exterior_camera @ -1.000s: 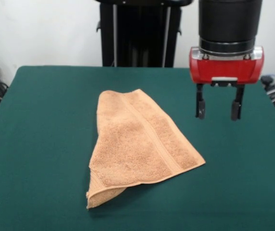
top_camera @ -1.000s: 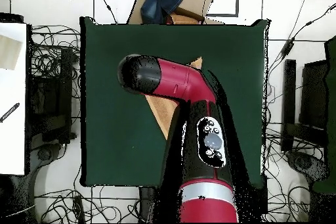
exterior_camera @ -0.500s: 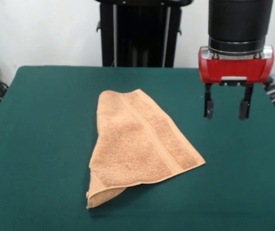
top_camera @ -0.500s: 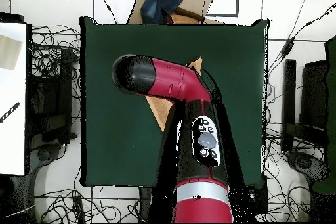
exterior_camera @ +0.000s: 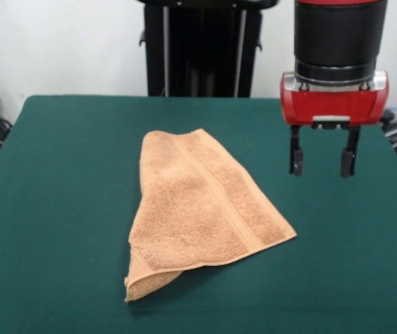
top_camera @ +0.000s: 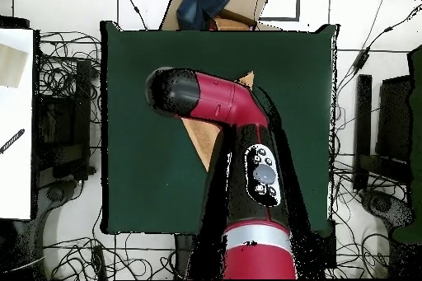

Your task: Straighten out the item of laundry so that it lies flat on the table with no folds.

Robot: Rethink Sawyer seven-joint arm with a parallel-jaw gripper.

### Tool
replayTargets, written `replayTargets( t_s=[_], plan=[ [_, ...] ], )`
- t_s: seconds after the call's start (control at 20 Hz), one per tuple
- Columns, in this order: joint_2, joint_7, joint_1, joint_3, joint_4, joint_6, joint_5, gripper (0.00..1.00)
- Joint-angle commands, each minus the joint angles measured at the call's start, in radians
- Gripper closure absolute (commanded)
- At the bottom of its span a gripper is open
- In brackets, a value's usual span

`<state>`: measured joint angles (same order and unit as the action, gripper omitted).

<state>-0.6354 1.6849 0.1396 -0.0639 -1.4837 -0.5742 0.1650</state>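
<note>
In the front view you have the peach-orange towel point(exterior_camera: 201, 209) lying near the middle of the green table point(exterior_camera: 59, 209), folded over itself, with its lower left corner doubled under and a woven band running along its length. To its right your gripper point(exterior_camera: 321, 158) hangs above the table, clear of the cloth, its two fingers parted and holding nothing. From overhead, the arm point(top_camera: 239, 154) covers most of the towel point(top_camera: 200, 139).
</note>
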Motion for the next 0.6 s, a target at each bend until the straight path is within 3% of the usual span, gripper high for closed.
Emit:
replayTargets(
  t_s=[0.05, 0.6],
  plan=[
    [0.054, 0.117, 0.008, -0.098, 0.016, -0.002, 0.028, 0.0],
    [0.076, 0.142, -0.018, -0.083, 0.079, -0.045, 0.034, 0.0]
  ],
)
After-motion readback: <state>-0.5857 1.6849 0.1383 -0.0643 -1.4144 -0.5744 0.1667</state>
